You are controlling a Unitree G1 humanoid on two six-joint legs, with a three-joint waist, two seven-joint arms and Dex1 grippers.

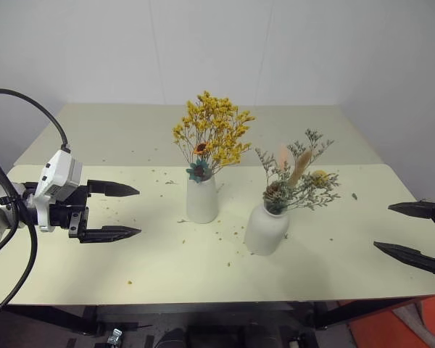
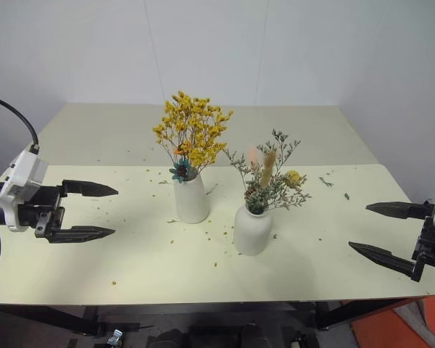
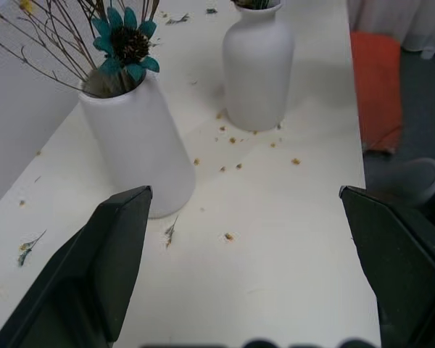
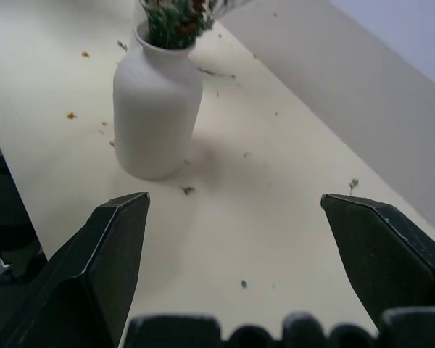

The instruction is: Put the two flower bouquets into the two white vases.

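Both bouquets are seen standing in the vases mid-tabletop, yellow bunch (image 1: 212, 134) in the tall vase (image 1: 201, 199), grey-green bunch (image 1: 296, 177) in the squat vase (image 1: 266, 229); the brittle, shedding stems are judged best held low, while the left gripper (image 1: 118, 212) and right gripper (image 1: 409, 230) are held wide open and empty toward the side edges.

Even bright light, soft faint shadows

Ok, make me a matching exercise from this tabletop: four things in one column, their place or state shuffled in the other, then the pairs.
Things:
1. yellow bouquet
2. grey-green bouquet
3. left gripper
4. right gripper

Places or states:
A. open and empty, at the table's right edge
B. stands in the squat vase
C. stands in the taller vase
D. open and empty, left of both vases

Pairs: 1-C, 2-B, 3-D, 4-A
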